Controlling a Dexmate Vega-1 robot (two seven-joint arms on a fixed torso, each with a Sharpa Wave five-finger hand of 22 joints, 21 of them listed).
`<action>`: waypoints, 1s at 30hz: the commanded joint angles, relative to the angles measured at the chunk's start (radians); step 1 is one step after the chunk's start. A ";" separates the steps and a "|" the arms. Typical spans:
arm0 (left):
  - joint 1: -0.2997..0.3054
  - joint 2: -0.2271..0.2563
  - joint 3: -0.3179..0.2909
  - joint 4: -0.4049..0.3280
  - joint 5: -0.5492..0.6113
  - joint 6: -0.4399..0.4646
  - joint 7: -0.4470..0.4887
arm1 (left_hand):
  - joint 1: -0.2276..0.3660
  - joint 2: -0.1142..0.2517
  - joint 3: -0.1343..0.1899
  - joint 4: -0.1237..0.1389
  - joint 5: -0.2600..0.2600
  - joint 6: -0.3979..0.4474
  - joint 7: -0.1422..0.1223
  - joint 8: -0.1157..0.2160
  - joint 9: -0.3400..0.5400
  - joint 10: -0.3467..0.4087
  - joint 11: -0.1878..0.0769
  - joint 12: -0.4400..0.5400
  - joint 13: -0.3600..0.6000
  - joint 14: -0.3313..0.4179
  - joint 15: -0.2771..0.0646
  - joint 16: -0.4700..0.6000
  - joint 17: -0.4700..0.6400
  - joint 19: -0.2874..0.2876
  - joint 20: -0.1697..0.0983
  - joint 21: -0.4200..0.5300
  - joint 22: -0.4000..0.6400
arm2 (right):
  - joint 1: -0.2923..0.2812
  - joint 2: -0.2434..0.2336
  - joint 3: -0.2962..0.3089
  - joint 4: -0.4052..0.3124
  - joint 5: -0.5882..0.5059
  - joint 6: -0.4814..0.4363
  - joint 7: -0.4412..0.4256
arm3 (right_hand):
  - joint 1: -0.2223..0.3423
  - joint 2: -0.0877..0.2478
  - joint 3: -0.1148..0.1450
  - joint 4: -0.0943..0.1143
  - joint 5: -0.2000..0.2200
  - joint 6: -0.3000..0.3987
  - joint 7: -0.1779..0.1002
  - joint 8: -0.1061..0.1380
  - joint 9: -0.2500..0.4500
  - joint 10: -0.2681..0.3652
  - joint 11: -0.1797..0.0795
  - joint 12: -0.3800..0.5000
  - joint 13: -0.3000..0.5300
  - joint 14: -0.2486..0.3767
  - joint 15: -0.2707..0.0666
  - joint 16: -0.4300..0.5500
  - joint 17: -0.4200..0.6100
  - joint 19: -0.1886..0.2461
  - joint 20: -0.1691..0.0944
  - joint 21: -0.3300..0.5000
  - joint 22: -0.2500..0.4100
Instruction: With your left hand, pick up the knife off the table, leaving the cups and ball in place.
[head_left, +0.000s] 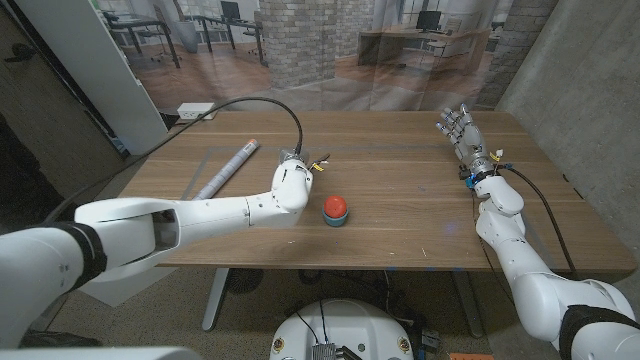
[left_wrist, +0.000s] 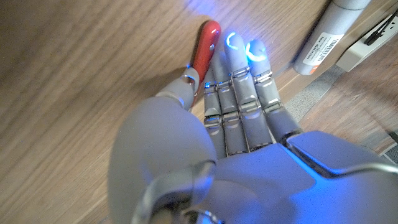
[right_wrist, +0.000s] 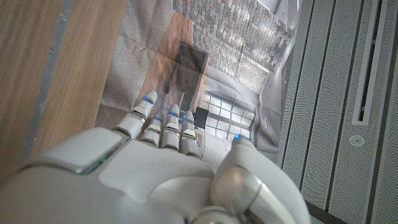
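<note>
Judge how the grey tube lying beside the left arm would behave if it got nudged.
The grey tube lies on its side on the table, so a sideways nudge would probably set it rolling. It looks straight along its whole length, so it is likely stiff. Its weight cannot be judged from these views.

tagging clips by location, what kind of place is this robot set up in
Probably a lab or test room, not a real office: the wooden table stands before a printed backdrop of an office with brick pillars, next to a bare concrete wall, with a power strip at the table's far edge.
</note>
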 joint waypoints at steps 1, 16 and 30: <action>0.129 0.035 -0.216 -0.100 0.071 -0.041 0.089 | 0.056 0.041 0.007 0.001 0.005 0.057 -0.049 0.050 0.013 0.172 -0.161 0.001 0.008 0.165 -0.230 -0.001 0.007 -0.002 -0.004 0.012 0.001 | -0.005 -0.007 -0.017 -0.013 0.001 0.001 -0.018 | -0.004 -0.008 0.001 0.007 0.005 0.008 0.000 -0.001 0.005 0.007 -0.002 -0.002 0.004 0.012 0.000 0.004 0.002 0.002 -0.004 -0.003 0.004; 0.196 0.016 -0.320 -0.115 0.159 -0.098 0.070 | 0.062 0.042 0.005 0.006 0.001 0.056 -0.046 0.055 0.021 0.174 -0.155 -0.008 0.020 0.164 -0.227 -0.010 0.018 -0.013 -0.003 0.031 -0.005 | -0.014 -0.013 -0.025 -0.031 0.003 -0.002 -0.032 | -0.007 -0.010 -0.001 0.008 0.006 0.006 0.000 -0.003 0.005 0.004 -0.003 -0.004 0.004 0.012 0.001 0.002 0.002 0.000 -0.005 -0.003 0.004; 0.269 0.011 -0.433 -0.158 0.194 -0.141 0.129 | 0.064 0.042 0.003 0.009 -0.001 0.054 -0.048 0.055 0.023 0.178 -0.159 -0.020 0.025 0.168 -0.227 -0.019 0.026 -0.023 -0.003 0.048 -0.011 | -0.032 -0.016 -0.043 -0.073 -0.005 -0.006 -0.062 | -0.010 -0.011 -0.003 0.010 0.008 0.007 -0.001 -0.003 0.005 0.005 -0.004 -0.004 0.004 0.011 -0.001 0.000 0.002 -0.003 -0.007 -0.004 0.004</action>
